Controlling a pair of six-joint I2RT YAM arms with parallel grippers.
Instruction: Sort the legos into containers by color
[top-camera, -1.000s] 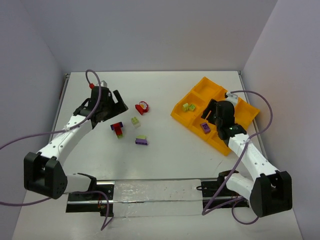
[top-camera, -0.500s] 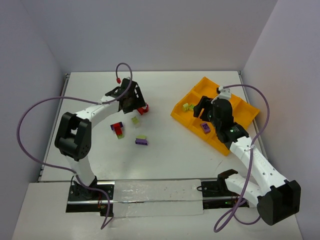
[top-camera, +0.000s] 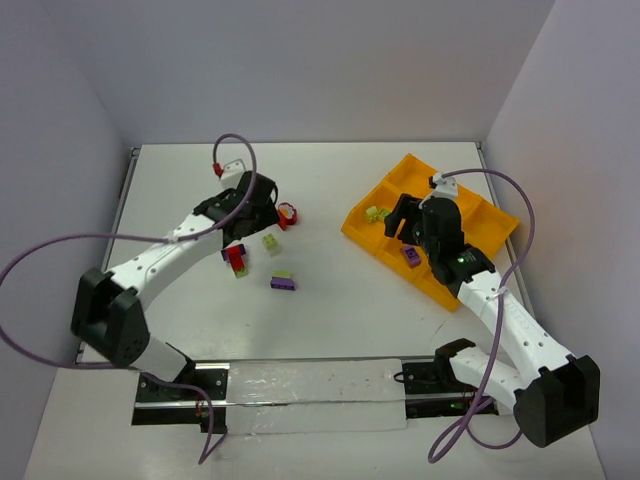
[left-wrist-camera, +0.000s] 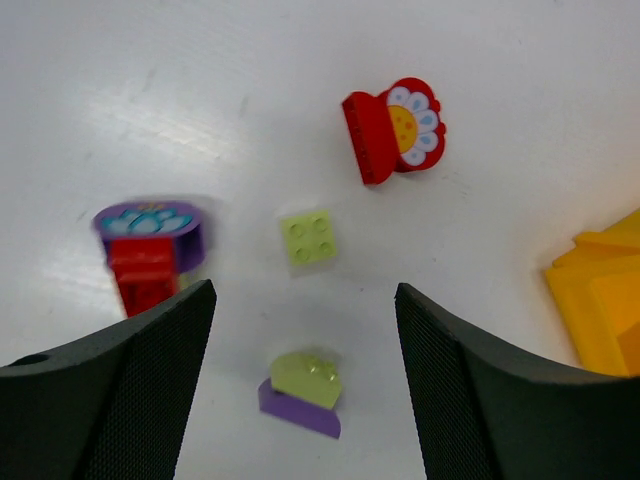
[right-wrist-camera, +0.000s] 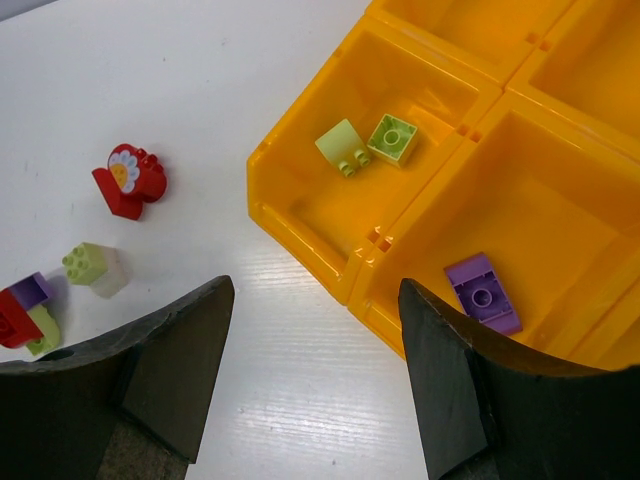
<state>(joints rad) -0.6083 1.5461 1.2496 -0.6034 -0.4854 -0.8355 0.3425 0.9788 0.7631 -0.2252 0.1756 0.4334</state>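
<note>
Loose legos lie on the white table: a red flower brick (top-camera: 287, 214) (left-wrist-camera: 393, 128), a yellow-green brick (top-camera: 270, 242) (left-wrist-camera: 309, 237), a purple-and-red clump (top-camera: 235, 258) (left-wrist-camera: 148, 247) and a yellow-green-on-purple clump (top-camera: 283, 281) (left-wrist-camera: 302, 392). My left gripper (top-camera: 258, 215) (left-wrist-camera: 302, 295) is open and empty, high above these bricks. The orange-yellow tray (top-camera: 357, 228) (right-wrist-camera: 300, 225) holds two yellow-green bricks (top-camera: 377, 213) (right-wrist-camera: 365, 143) in one compartment and a purple brick (top-camera: 410, 256) (right-wrist-camera: 482, 292) in the adjoining one. My right gripper (top-camera: 408, 222) (right-wrist-camera: 315, 290) is open and empty over the tray's near-left edge.
Walls close the table on the left, back and right. The tray's other compartments (right-wrist-camera: 590, 70) show no bricks. A purple cable (top-camera: 235, 150) loops above the left wrist. The arm bases and a rail (top-camera: 300, 385) sit at the near edge.
My left gripper has shifted slightly right above the loose bricks. My right gripper has shifted slightly left and farther over the tray. No brick has moved.
</note>
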